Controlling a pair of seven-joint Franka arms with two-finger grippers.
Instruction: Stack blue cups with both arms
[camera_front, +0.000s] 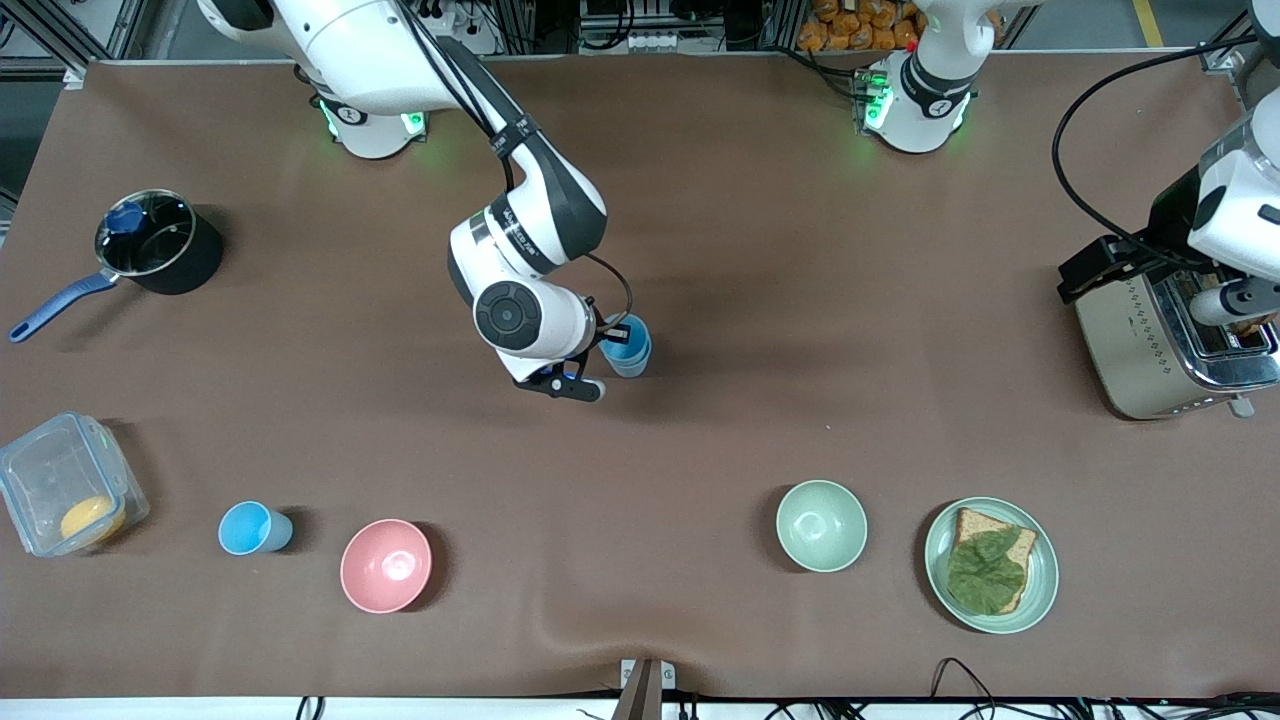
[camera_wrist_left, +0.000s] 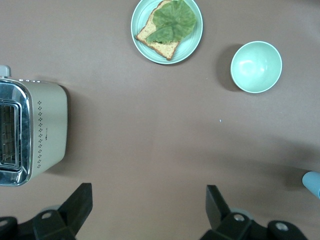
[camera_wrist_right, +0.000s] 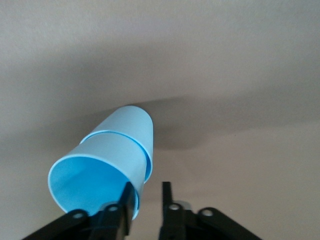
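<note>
Lower left of the front frame: a lone blue cup (camera_front: 253, 528) sits on the bench (camera_front: 700, 300), beside the pink bowl (camera_front: 386, 565). Frame centre: right hand (camera_front: 605, 352) is opening at the rim of the stacked blue cups (camera_front: 629, 346), one nested in the other (camera_wrist_right: 107, 165). Right edge: left hand (camera_wrist_left: 149, 202) waits over the toaster (camera_front: 1150, 350), fingers apart.

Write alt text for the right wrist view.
The right gripper has its fingers apart astride the rim of two nested blue cups, one sitting inside the other, tilted over the bare brown table. Nothing else is in view.
</note>
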